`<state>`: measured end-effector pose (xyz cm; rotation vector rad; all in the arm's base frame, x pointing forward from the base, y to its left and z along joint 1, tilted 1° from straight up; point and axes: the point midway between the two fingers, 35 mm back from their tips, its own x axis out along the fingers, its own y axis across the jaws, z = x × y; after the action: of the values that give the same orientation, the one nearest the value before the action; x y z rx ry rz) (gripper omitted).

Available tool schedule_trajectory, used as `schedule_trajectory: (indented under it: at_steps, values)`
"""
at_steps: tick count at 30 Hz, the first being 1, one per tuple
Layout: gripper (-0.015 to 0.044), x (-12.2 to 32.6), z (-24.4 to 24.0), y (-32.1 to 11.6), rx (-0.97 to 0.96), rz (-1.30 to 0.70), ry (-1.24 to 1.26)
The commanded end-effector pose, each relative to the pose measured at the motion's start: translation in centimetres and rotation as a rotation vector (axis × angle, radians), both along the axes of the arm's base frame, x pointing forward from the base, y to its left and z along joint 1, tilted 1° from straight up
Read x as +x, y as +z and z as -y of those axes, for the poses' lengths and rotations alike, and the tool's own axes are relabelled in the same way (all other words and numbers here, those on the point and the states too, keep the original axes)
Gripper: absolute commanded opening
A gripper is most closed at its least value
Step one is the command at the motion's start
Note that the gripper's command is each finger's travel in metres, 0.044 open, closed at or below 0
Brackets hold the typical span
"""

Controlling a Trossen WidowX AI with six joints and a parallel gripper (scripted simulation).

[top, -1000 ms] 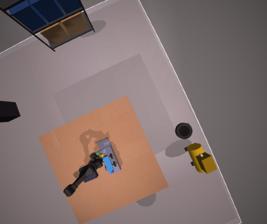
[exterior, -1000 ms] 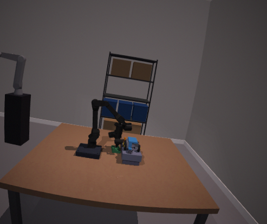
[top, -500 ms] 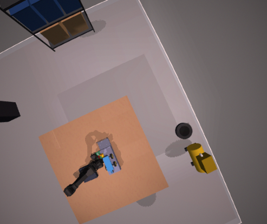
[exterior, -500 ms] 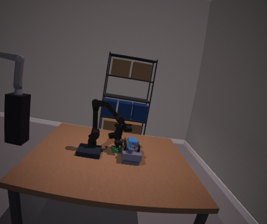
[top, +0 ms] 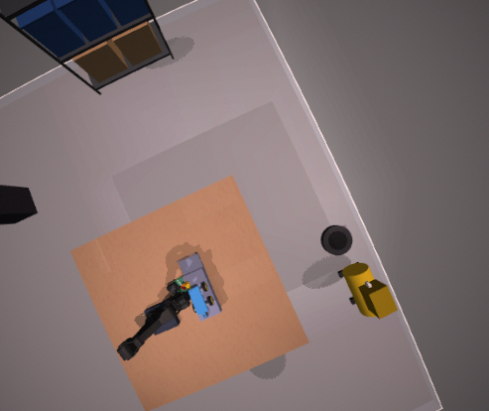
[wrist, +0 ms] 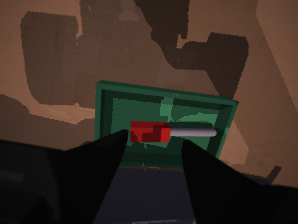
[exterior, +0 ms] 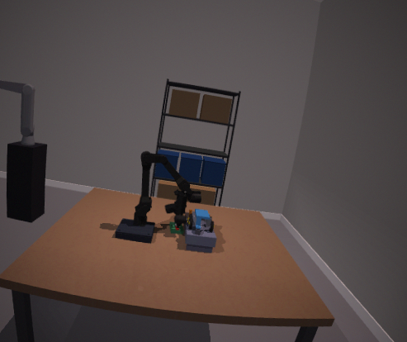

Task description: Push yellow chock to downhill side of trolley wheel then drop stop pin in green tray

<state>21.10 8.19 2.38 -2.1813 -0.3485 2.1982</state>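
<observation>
The stop pin lies flat in the green tray, its red head toward the left finger and its grey shank pointing right in the wrist view. My gripper is open just above the tray, its fingertips apart, with nothing held. The blue trolley stands on the grey ramp. The yellow chock shows its orange handle beside the trolley's end nearest the tray. Whether its base touches a wheel is too small and partly hidden to tell.
The ramp and trolley stand close beside the tray and the gripper. The arm's dark base is on the wooden table. Off the table are a shelf with boxes, another arm on a black pedestal and a yellow machine.
</observation>
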Motion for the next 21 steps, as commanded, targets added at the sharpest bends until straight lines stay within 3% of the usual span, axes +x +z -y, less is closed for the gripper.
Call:
schedule_trajectory:
  at_steps: [1, 3, 14, 18, 21]
  values:
    - [0.0295, 0.0, 0.0, 0.1, 0.0, 0.001, -0.001]
    - [0.034, 0.0, 0.0, 0.1, 0.0, 0.001, -0.001]
    - [0.034, -0.1, 0.1, 2.2, 0.005, -0.002, 0.003]
    - [0.044, -0.1, 0.2, 3.3, 0.006, -0.002, 0.003]
    - [0.044, -0.1, 0.2, 3.9, 0.006, -0.002, 0.003]
